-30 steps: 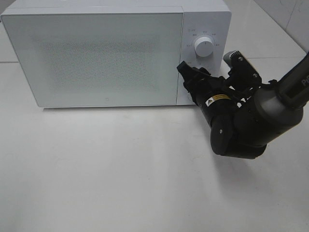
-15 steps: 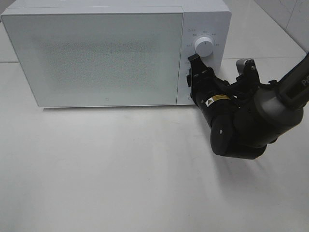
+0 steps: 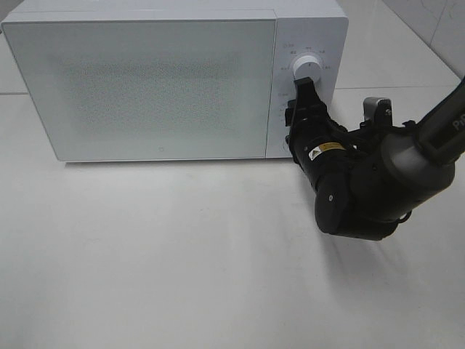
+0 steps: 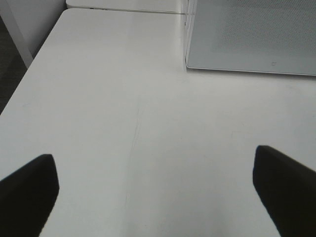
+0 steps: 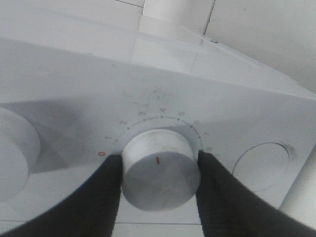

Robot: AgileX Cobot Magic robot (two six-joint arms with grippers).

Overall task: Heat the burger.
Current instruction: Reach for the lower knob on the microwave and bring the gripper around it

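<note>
Two fingers (image 5: 94, 197) clasp dial (image 5: 159, 170), hidden from above

A white microwave (image 3: 305, 22), its grey door (image 3: 145, 87) speckled with a fine dot pattern, stands on an off-white table (image 3: 145, 254). Its white dial (image 5: 159, 182) carries a short red line and grey numerals, flanked by the black fingers (image 5: 94, 202) of the right gripper (image 5: 159, 163).

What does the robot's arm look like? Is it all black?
Mostly. The right arm is dark grey and black, fat and rounded, with a little yellow-and-white sticker and white letters further up. Its fingers are flat black wedges. The left gripper shows only two black fingertips.
</note>
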